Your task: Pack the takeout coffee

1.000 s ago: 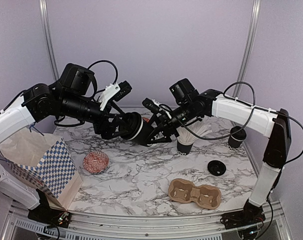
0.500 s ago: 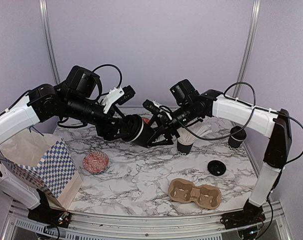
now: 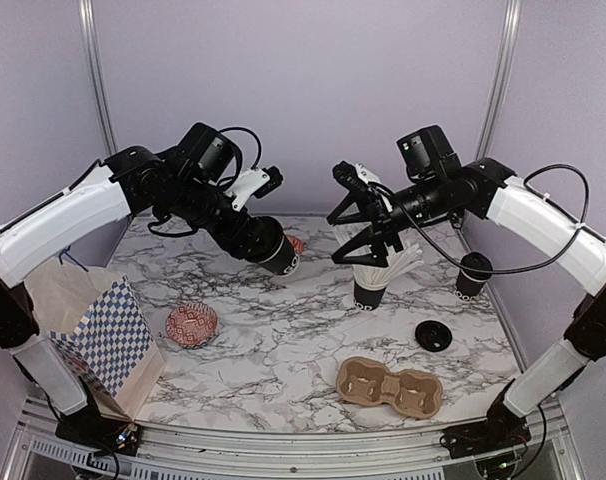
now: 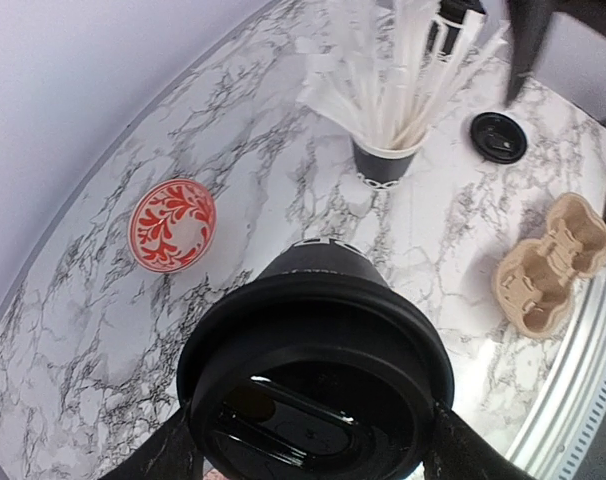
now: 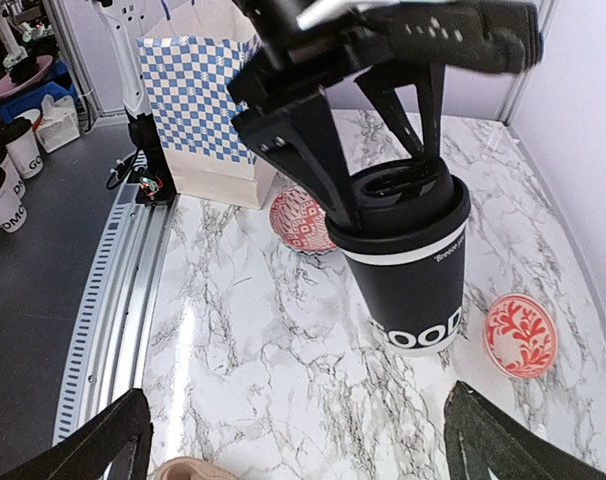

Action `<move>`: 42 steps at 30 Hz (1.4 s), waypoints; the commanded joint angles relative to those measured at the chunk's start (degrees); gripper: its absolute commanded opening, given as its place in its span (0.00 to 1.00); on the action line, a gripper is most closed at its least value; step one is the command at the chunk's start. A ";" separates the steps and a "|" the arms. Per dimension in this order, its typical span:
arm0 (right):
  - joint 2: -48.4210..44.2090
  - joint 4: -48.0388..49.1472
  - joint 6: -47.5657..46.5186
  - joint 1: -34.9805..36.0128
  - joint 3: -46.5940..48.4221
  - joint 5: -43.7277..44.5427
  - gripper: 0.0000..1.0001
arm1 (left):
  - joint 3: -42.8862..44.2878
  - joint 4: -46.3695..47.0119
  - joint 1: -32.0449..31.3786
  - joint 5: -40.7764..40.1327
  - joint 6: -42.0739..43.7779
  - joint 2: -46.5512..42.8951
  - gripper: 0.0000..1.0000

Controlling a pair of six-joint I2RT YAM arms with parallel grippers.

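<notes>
Up at centre-left of the overhead view, a lidded coffee cup (image 3: 276, 252) is held in the air over the marble table (image 3: 283, 340), tipped with its base toward the lower right. It is clamped by the left gripper (image 3: 253, 238); in the right wrist view black fingers are seen running down either side of the lid (image 5: 398, 190) and the cup's top edge. The right gripper (image 3: 345, 215) is spread wide and empty, near the cup but apart from it.

Handling is judged delicate. A paper wall like this would be expected to give under a hard squeeze, and the smooth plastic lid looks slippery. The safest hold is probably on the side just under the rim, where the lid stiffens the paper. With the cup tilted, a leak at the sip hole is a risk if it is filled.

Whether it is filled cannot be told, since the contents are hidden by the lid. In the left wrist view only slivers of the fingers are caught at the bottom corners.

Further out, a cup of white sticks (image 3: 371, 285) is seen at centre-right, with a second black cup (image 3: 473, 275) behind it at the right edge; whether that one is lidded is hard to make out. A loose lid (image 3: 433, 335) and a brown carrier tray (image 3: 390, 387) lie lower right, and a checked bag (image 3: 113, 340), its mouth open, stands lower left.
</notes>
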 commanded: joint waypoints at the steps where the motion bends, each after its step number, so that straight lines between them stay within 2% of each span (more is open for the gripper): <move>1: -4.53 -1.96 -1.41 -2.43 -1.34 1.73 0.99 | 7.79 -7.00 3.16 -8.22 -5.65 7.43 0.68; 6: -8.57 -1.88 -2.30 -3.73 -4.13 2.10 0.99 | 16.32 -12.65 8.67 -11.05 -11.57 17.20 0.66; 11: -10.68 -1.54 -2.47 -3.76 -5.73 2.16 0.99 | 20.24 -12.89 13.71 -7.79 -13.12 24.13 0.65; 16: -11.10 -1.53 -2.80 -3.75 -6.36 1.89 0.99 | 23.55 -13.02 15.56 -6.75 -13.39 29.08 0.65; 30: -9.89 -1.27 -3.02 -3.75 -7.35 0.52 0.99 | 24.25 -13.07 16.91 -7.07 -14.22 35.81 0.71; 38: -9.69 -1.42 -3.01 -3.74 -7.65 0.36 0.99 | 25.89 -13.05 17.36 -8.90 -14.64 37.82 0.85; 42: -9.57 -1.53 -2.88 -3.76 -7.57 0.25 0.99 | 27.34 -12.96 17.36 -8.46 -14.82 37.19 0.88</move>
